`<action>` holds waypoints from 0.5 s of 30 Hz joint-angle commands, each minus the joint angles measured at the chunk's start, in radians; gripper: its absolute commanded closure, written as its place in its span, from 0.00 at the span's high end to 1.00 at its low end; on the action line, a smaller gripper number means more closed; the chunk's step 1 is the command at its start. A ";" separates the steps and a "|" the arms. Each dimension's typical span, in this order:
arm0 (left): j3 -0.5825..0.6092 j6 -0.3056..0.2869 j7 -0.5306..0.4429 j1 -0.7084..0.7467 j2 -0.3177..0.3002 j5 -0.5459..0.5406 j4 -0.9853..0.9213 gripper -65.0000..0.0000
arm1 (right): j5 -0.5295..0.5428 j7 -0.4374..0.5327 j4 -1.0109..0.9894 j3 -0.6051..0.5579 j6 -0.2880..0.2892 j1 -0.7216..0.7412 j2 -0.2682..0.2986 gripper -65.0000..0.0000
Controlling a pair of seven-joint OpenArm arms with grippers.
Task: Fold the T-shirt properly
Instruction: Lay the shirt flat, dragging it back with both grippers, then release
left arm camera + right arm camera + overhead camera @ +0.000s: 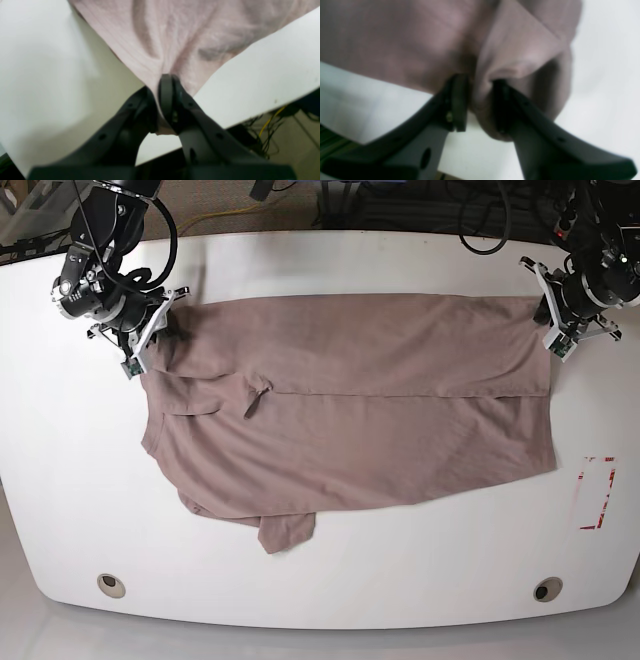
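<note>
Across the middle of the white table (330, 600) lies the T-shirt (350, 430), long axis left to right, its far edge pinched at upper right by the clenched left gripper (556, 320) while the right gripper (150, 345), jaws parted around cloth, stands at upper left.

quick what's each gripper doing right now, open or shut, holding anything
Left gripper: shut on a corner of the plain mauve-brown cloth T-shirt.
Right gripper: jaws parted, a fold of the T-shirt between them; whether it grips cannot be told.
</note>
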 commanded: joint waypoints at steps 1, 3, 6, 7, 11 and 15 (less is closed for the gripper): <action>-0.008 -0.001 -0.018 0.001 -0.031 0.001 0.013 0.01 | 0.048 0.014 0.018 0.043 -0.001 -0.011 0.017 0.37; -0.013 -0.001 -0.019 0.008 -0.037 0.001 0.009 0.01 | 0.057 0.012 0.014 0.069 -0.001 -0.023 0.017 0.41; -0.051 -0.001 -0.019 0.013 -0.066 0.001 -0.022 0.01 | 0.054 0.012 0.013 0.093 -0.001 -0.032 0.025 0.41; -0.057 -0.001 -0.019 0.010 -0.069 0.001 -0.031 0.02 | 0.061 0.012 0.013 0.095 -0.001 -0.034 0.036 0.42; -0.080 -0.001 -0.019 0.013 -0.074 0.001 -0.043 0.07 | 0.082 0.012 0.011 0.100 -0.001 -0.049 0.065 0.42; -0.082 -0.001 -0.013 0.014 -0.095 -0.008 -0.042 0.29 | 0.090 0.012 0.019 0.100 -0.001 -0.058 0.073 0.42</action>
